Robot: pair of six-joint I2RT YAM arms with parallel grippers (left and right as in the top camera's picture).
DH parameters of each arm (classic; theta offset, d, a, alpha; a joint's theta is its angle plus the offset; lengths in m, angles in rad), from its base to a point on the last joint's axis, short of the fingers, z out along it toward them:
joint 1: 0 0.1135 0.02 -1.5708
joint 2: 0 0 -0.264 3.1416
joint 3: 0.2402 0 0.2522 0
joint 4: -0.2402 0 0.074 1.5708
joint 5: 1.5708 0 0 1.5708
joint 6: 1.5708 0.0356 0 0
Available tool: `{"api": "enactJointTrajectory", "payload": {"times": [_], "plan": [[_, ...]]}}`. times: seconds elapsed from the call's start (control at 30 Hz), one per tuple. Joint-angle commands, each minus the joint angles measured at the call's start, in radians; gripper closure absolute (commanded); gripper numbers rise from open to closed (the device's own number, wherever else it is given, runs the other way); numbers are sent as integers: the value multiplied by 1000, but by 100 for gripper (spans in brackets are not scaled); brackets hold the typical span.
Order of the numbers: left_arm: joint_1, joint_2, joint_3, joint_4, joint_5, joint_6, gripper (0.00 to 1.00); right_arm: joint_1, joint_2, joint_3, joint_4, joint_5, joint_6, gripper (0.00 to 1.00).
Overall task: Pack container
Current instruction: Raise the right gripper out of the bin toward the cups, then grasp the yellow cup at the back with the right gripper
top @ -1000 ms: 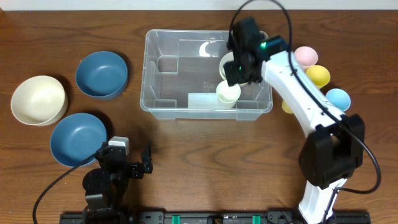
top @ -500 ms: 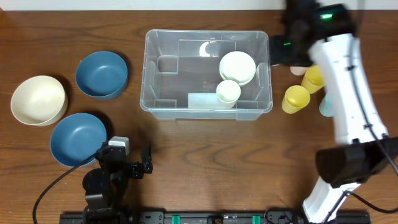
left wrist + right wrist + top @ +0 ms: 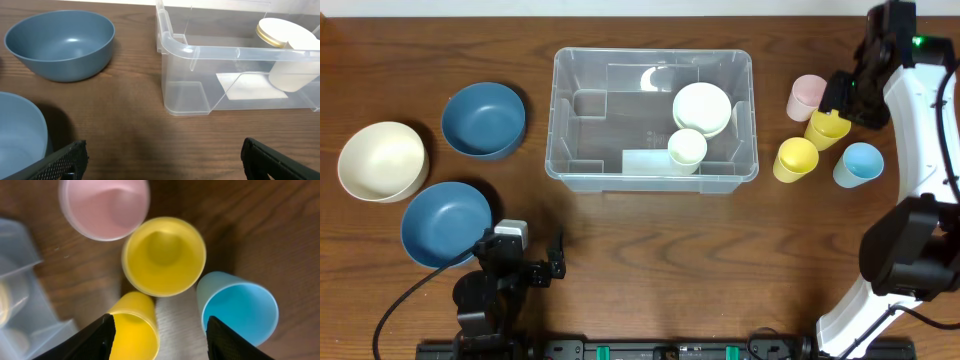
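Note:
The clear plastic container (image 3: 574, 128) stands at the table's middle and holds a white-lidded jar (image 3: 703, 108) and a cream cup (image 3: 687, 148); it also shows in the left wrist view (image 3: 185, 50). My right gripper (image 3: 848, 98) is open and empty, high above a cluster of cups: a pink one (image 3: 104, 206), two yellow ones (image 3: 164, 255) (image 3: 134, 324) and a light blue one (image 3: 240, 307). My left gripper (image 3: 162, 162) is open and empty, well above bare table near the front edge, in front of the container.
Two blue bowls (image 3: 484, 118) (image 3: 446, 222) and a cream bowl (image 3: 382, 160) sit to the left of the container. The cups (image 3: 796, 158) stand to its right. The left arm's base (image 3: 500, 275) is at the front left.
My right arm has swung out of the container and to the right, empty, and is now over the cups. The white-lidded jar and cream cup stay in the container. The left arm is still.

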Motion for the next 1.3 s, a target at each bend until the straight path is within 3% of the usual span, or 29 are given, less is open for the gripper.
{"api": "enactJointTrajectory", "payload": {"times": [0.0, 0.37, 0.7, 0.8, 0.97, 1.27], "plan": [[6, -1, -20, -2, -5, 17, 2, -51, -14, -75, 62, 3, -8, 41], [6, -1, -20, -2, -5, 17, 2, -125, 0, -114, 233, -61, -82, 44], [6, -1, -20, -2, -5, 17, 2, -100, 134, -114, 238, -64, -84, 48], [6, -1, -20, -2, -5, 17, 2, -101, 175, -114, 236, -64, -84, 56], [6, -1, -20, -2, -5, 17, 2, -101, 186, -113, 246, -64, -80, 78], [6, -1, -20, -2, -5, 17, 2, -102, 123, -98, 244, -64, -56, 91]]}}
